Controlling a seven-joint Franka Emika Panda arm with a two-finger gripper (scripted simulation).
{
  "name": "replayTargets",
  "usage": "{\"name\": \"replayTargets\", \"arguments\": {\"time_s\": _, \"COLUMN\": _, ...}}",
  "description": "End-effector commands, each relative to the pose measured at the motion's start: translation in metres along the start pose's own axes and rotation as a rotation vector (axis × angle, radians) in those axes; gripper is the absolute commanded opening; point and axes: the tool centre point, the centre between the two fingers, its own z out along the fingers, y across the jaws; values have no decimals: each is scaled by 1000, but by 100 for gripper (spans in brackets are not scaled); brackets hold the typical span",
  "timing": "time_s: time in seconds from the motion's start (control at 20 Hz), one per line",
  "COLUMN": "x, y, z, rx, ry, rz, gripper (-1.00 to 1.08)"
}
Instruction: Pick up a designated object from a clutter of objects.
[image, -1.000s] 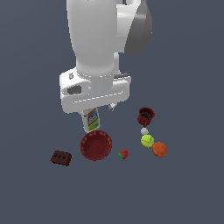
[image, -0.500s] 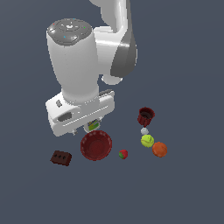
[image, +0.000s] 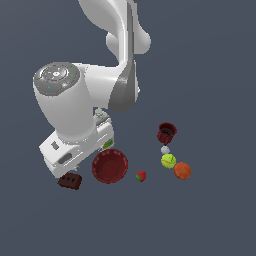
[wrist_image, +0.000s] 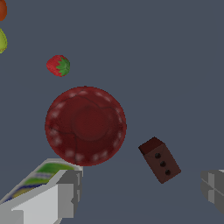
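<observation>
A dark grey surface is shown with a small scatter of objects and a large white robot arm (image: 75, 110) leaning over the exterior view's left side. The designated brick (wrist_image: 160, 160), a small dark red-brown block with a row of round holes, lies flat on the surface, just beside the red ribbed bowl (wrist_image: 85, 125) but apart from it. In the exterior view the brick (image: 69, 181) is seen just below the arm's hand, partly overlapped by it. The arm appears to have been placed above this corner of the clutter so that the brick can be approached from overhead. The gripper (wrist_image: 140, 190) is seen from the wrist view as two grey fingertips (wrist_image: 65, 192) set wide apart, with nothing between them; it is open and empty, and nothing is touched. The brick sits between the two fingers but nearer one of them, so some centring would probably be needed before a descent. A white bottle with a colourful label (wrist_image: 37, 181) is partly hidden behind one finger, close to the bowl's rim. Well apart from the brick lie a strawberry (image: 141, 176), a dark red cup (image: 166, 133), a small white ball (image: 165, 150), a yellow-green ball (image: 168, 161) and an orange ball (image: 182, 171).
</observation>
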Motion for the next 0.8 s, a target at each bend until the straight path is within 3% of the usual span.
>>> {"name": "replayTargets", "arguments": {"time_s": 0.0, "x": -4, "y": 10, "z": 13, "rx": 4, "ry": 1, "rz": -58, "gripper": 100}}
{"name": "replayTargets", "arguments": {"time_s": 0.75, "x": -39, "y": 65, "z": 96, "rx": 27, "ry": 31, "rz": -383, "gripper": 100}}
